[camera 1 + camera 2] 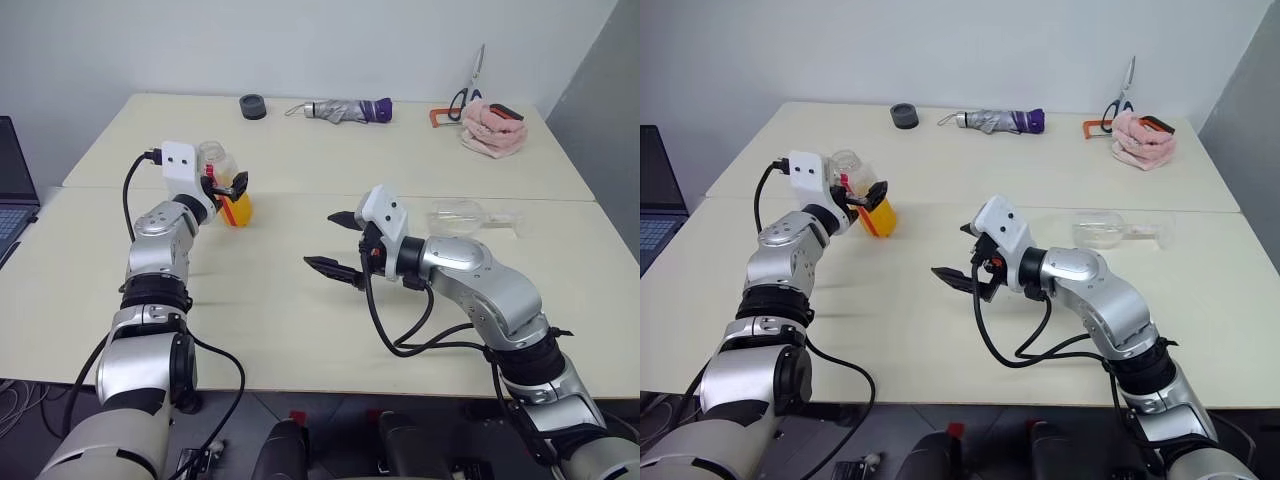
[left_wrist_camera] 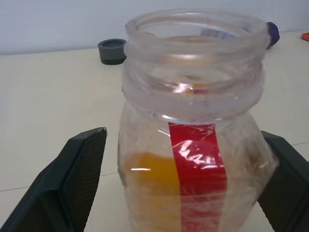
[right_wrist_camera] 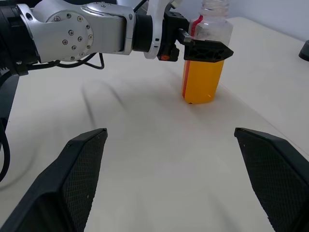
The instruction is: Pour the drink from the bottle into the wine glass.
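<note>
The bottle (image 1: 232,195) stands upright and uncapped on the left part of the table, a red strip down its side. The orange drink (image 3: 203,82) fills its lower part. My left gripper (image 1: 228,185) is open, one finger on each side of the bottle; in the left wrist view a gap shows between one finger (image 2: 82,169) and the bottle's wall. The wine glass (image 1: 468,214) lies on its side on the right part of the table, behind my right arm. My right gripper (image 1: 320,240) hovers open and empty over the table's middle, pointing towards the bottle.
Along the table's far edge lie a black round cap (image 1: 253,106), a folded grey umbrella (image 1: 345,110), scissors (image 1: 470,85) and a pink cloth (image 1: 492,128). A laptop (image 1: 12,190) sits at the far left. A seam runs across the table (image 1: 300,320).
</note>
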